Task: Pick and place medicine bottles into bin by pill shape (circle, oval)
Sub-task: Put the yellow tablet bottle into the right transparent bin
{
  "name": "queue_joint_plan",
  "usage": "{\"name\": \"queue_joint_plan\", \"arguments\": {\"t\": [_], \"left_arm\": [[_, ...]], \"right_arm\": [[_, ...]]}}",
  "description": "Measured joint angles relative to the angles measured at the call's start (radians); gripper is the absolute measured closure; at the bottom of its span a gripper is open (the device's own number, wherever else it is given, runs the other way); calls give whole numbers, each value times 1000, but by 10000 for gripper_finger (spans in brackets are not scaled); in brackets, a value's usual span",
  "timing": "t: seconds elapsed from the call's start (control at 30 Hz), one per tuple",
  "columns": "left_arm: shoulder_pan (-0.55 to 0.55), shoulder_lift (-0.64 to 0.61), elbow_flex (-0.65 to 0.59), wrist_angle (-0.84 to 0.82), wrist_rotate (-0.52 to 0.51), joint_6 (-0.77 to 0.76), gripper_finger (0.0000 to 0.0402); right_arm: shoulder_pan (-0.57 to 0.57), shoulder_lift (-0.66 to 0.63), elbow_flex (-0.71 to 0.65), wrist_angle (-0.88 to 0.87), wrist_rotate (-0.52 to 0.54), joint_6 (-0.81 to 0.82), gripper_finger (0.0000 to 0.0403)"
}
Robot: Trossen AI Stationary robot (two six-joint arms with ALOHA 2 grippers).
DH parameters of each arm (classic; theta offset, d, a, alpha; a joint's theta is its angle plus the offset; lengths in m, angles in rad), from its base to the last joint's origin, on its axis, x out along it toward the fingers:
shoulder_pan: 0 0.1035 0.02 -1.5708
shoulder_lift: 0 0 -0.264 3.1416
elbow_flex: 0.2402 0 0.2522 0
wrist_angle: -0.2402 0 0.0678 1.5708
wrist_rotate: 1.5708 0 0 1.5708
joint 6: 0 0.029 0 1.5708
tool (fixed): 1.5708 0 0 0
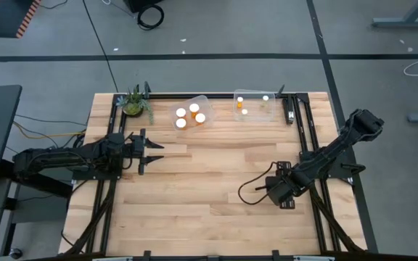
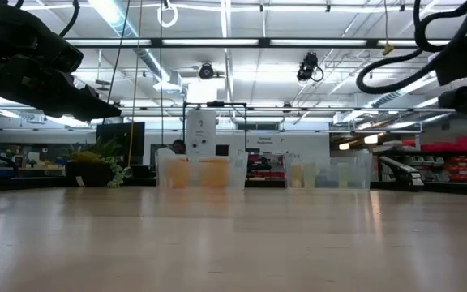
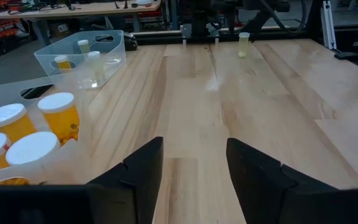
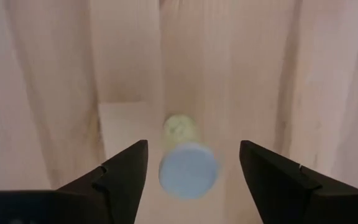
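A wooden table (image 1: 194,181) is seen from above, with a dark robot arm at each side.

At the far left corner stands a small potted plant (image 1: 134,104). Below it the left gripper (image 1: 153,150) hovers over the left part of the table, pointing toward the middle. Its two fingers (image 3: 143,171) are partly open with nothing between them.

At the far edge, right of the plant, sits a clear left bin (image 1: 192,114). It holds four wide bottles (image 1: 194,109) standing upright, orange with white caps. In the left wrist view they stand packed close together (image 3: 59,115).

Just right of it, near but apart, sits a second clear right bin (image 1: 255,106). Three smaller bottles (image 1: 241,100) stand in it, spaced apart.

Further right, the right gripper (image 1: 280,196) points down over the near right part of the table. Its fingers (image 4: 124,171) are wide apart. Directly below and between them, one small bottle (image 4: 188,162) stands on the bare wood, its pale cap facing the camera. The fingers do not touch it. From above, the gripper hides this bottle.
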Motion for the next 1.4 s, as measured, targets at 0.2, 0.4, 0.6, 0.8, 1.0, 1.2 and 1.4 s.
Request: {"name": "queue_joint_plan", "arguments": {"t": [0.2, 0.4, 0.6, 0.8, 1.0, 1.2, 1.4], "left_arm": [[0, 0, 0, 0, 0, 0, 219], [0, 0, 0, 0, 0, 0, 218], [0, 0, 0, 0, 0, 0, 215], [0, 0, 0, 0, 0, 0, 220], [0, 0, 0, 0, 0, 0, 215], [0, 0, 0, 0, 0, 0, 218], [0, 0, 0, 0, 0, 0, 219]], "right_arm": [[0, 0, 0, 7, 22, -2, 157], [0, 0, 0, 7, 22, -2, 196], [0, 0, 0, 7, 22, 2, 231], [0, 0, 0, 7, 22, 2, 263], [0, 0, 0, 7, 31, 0, 274], [-22, 0, 0, 6, 34, -15, 270], [-109, 0, 35, 6, 43, -96, 272]]}}
